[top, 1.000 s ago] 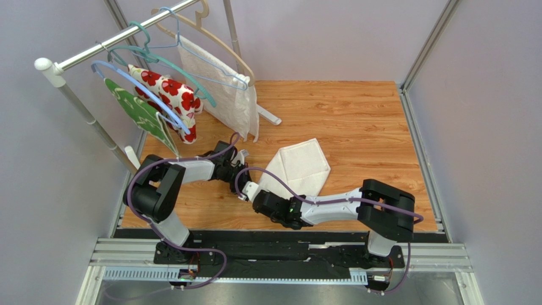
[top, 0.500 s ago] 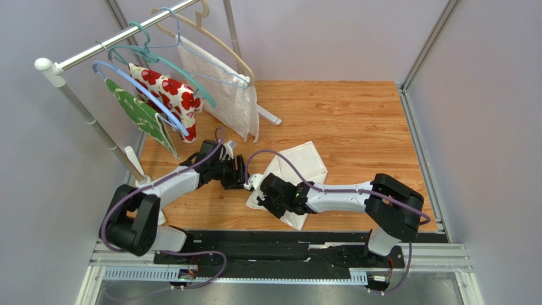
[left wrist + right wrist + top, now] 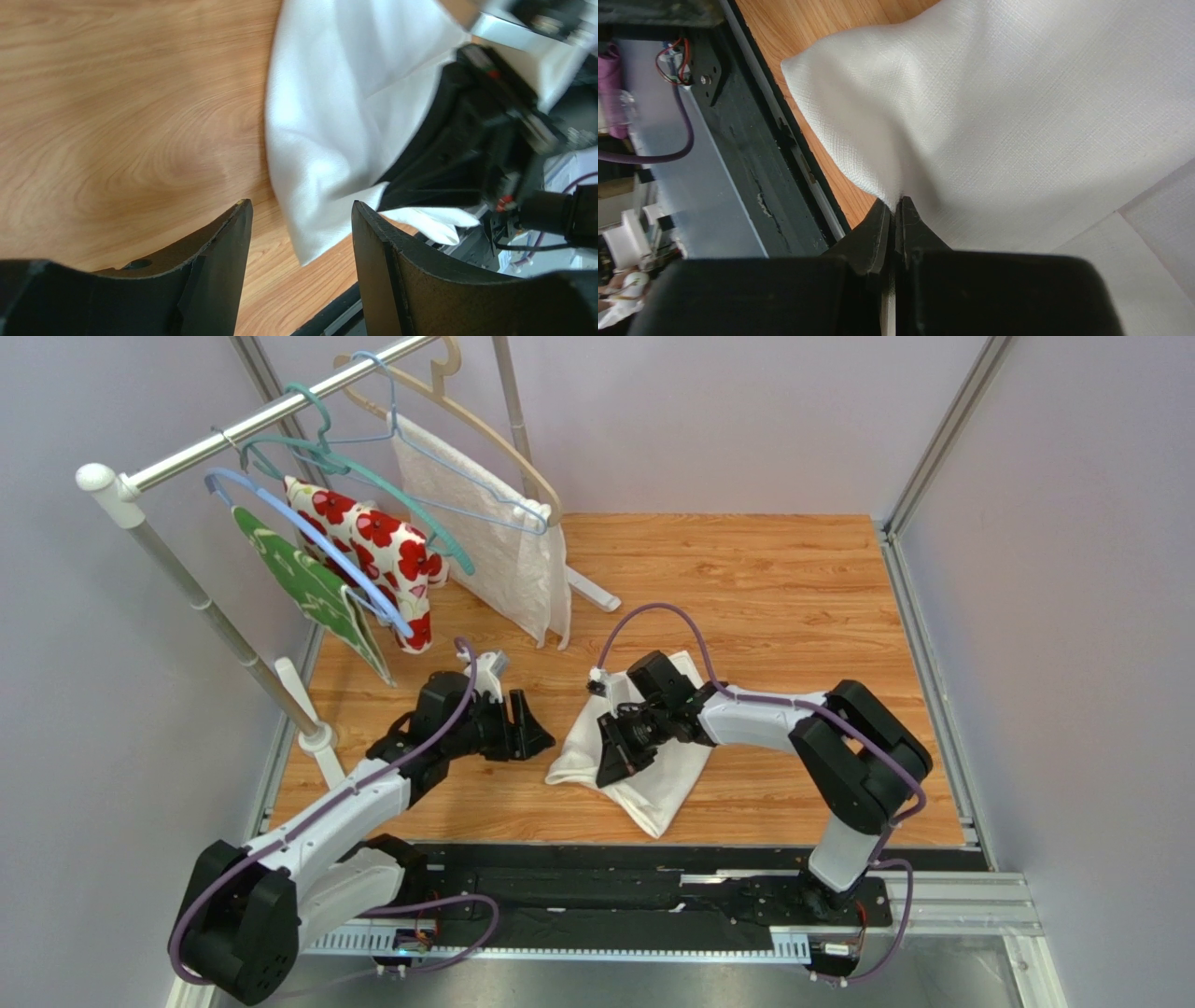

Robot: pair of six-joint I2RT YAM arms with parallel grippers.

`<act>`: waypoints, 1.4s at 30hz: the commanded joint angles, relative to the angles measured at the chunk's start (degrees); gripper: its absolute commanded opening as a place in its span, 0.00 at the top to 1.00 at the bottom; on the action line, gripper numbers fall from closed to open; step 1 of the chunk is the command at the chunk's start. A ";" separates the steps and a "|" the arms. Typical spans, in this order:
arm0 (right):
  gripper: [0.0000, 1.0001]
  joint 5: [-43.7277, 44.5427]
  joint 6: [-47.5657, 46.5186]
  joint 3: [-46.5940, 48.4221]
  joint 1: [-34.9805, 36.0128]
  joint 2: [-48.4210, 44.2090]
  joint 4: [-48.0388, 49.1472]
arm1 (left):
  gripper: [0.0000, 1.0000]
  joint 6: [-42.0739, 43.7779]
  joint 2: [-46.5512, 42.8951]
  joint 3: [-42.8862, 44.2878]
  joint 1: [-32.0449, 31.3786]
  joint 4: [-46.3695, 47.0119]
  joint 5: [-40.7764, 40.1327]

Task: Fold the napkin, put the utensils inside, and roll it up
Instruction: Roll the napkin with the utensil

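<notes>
Now right gripper (image 3: 895,210) is clamped on a raised napkin (image 3: 659,787) edge, likely to fold it over; left gripper (image 3: 530,731) hangs beside, fingers spread, holding nothing.

Wooden tabletop (image 3: 786,588), lilac walls (image 3: 701,420)

One napkin (image 3: 662,781), off-white, finely woven cloth, creased and loosely doubled over, lying rumpled on the wooden tabletop (image 3: 786,588) near its front edge (one fold raised and nipped between the closed fingers of the right gripper (image 3: 896,210)), lowest corner almost reaching that edge.
</notes>
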 commanded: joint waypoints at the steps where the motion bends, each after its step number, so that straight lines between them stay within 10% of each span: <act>1: 1.00 -8.99 3.92 1.14 -3.13 4.26 4.26 | 0.38 3.11 -1.90 -1.89 -2.77 5.95 -0.17; 14: 1.00 -11.45 7.26 0.88 -11.57 13.48 6.81 | 0.43 2.67 -8.06 -7.17 -8.04 11.84 9.15; 42: 1.00 -10.58 9.20 0.17 -13.16 17.09 8.30 | 0.47 0.74 23.05 -0.23 -13.94 35.39 5.37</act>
